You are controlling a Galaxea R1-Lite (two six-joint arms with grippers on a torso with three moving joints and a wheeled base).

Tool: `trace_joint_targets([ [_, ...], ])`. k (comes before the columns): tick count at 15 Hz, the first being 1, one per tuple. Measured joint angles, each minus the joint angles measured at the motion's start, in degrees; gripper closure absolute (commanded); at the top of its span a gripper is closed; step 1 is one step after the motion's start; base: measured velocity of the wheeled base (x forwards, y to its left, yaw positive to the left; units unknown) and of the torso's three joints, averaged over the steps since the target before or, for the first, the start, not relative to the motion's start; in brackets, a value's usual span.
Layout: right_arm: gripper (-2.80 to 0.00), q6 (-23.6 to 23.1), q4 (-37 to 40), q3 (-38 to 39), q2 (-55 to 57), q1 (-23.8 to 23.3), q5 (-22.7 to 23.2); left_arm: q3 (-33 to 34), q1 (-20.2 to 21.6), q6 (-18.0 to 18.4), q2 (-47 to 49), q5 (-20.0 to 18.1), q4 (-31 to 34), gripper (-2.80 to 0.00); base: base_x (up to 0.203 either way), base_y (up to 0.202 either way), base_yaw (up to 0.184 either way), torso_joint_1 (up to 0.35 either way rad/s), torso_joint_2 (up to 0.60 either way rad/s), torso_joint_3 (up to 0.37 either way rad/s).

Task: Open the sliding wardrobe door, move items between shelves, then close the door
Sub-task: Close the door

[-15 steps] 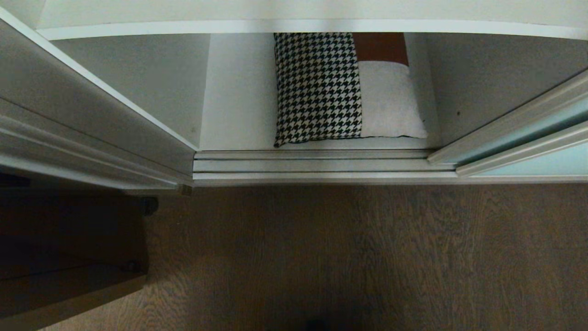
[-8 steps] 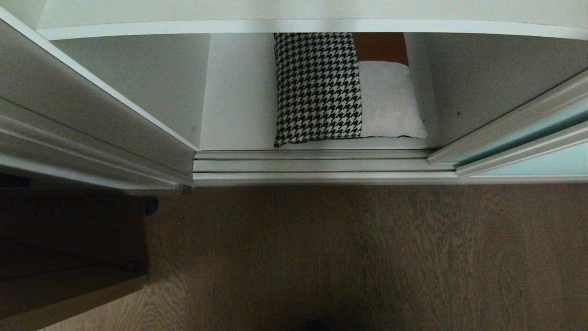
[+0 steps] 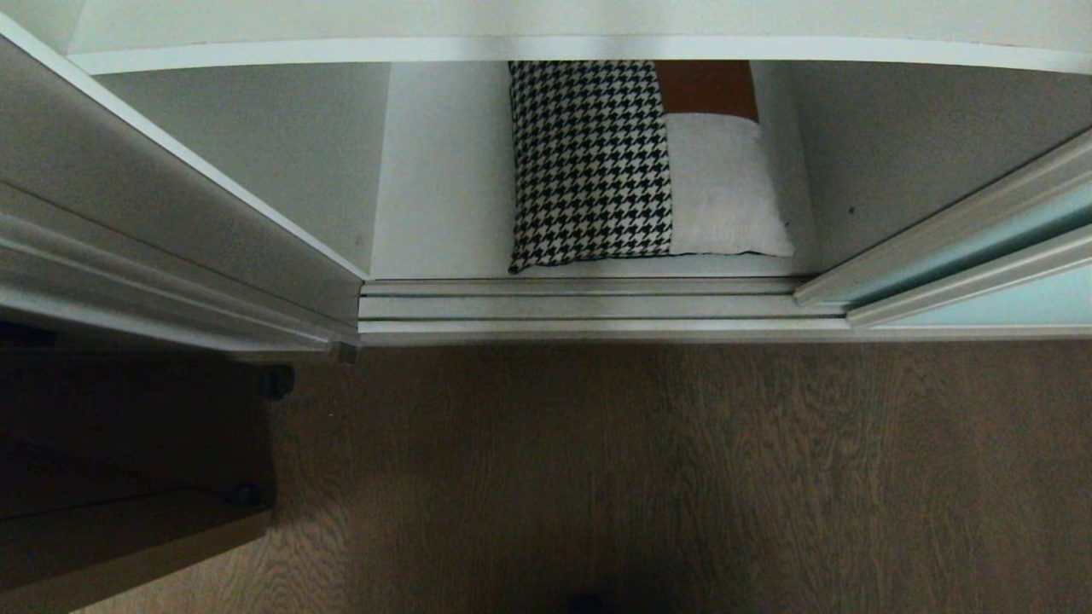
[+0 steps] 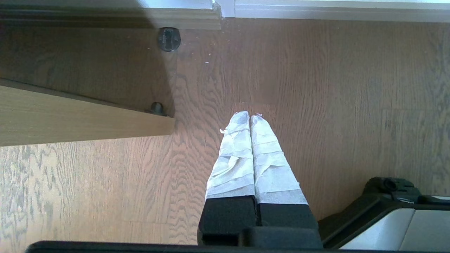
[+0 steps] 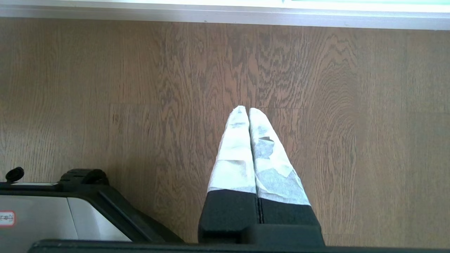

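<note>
In the head view the wardrobe stands open in the middle. The aqua frosted-glass sliding door (image 3: 981,256) is pushed to the right. A square cushion (image 3: 631,162) with houndstooth, rust-brown and light-grey patches lies on the bottom white shelf (image 3: 444,196), under the front edge of a higher shelf (image 3: 546,47). Neither arm shows in the head view. My left gripper (image 4: 250,116) hangs shut and empty over the wooden floor. My right gripper (image 5: 245,109) is likewise shut and empty, pointing level toward the wardrobe above the floor.
A ridged silver floor track (image 3: 589,307) runs along the wardrobe's front. The white-grey side panel (image 3: 153,222) rises at the left. A low wooden board on castors (image 4: 70,119) sits on the floor at the left. Parts of my base (image 5: 52,207) show beside each gripper.
</note>
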Motion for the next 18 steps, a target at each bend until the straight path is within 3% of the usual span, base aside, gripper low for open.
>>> trace_joint_targets([
  [4, 0.00, -0.09, 0.00, 0.00, 0.00, 0.00, -0.03, 0.00, 0.00, 0.02, 0.00, -0.02, -0.01, 0.00, -0.022, 0.000, 0.000, 0.002, 0.00, 0.002],
  [11, 0.00, 0.01, -0.01, 0.00, 0.02, 0.01, -0.04, 0.00, -0.02, 0.00, 0.02, 0.00, -0.04, 0.00, -0.184, 0.000, 0.001, 0.000, 0.00, 0.001],
  [18, 0.00, -0.72, 0.02, 0.00, 0.02, 0.04, -0.15, 0.00, -0.02, 0.00, 0.02, -0.03, -0.02, 0.00, 0.000, 0.000, 0.000, 0.000, 0.00, 0.000],
])
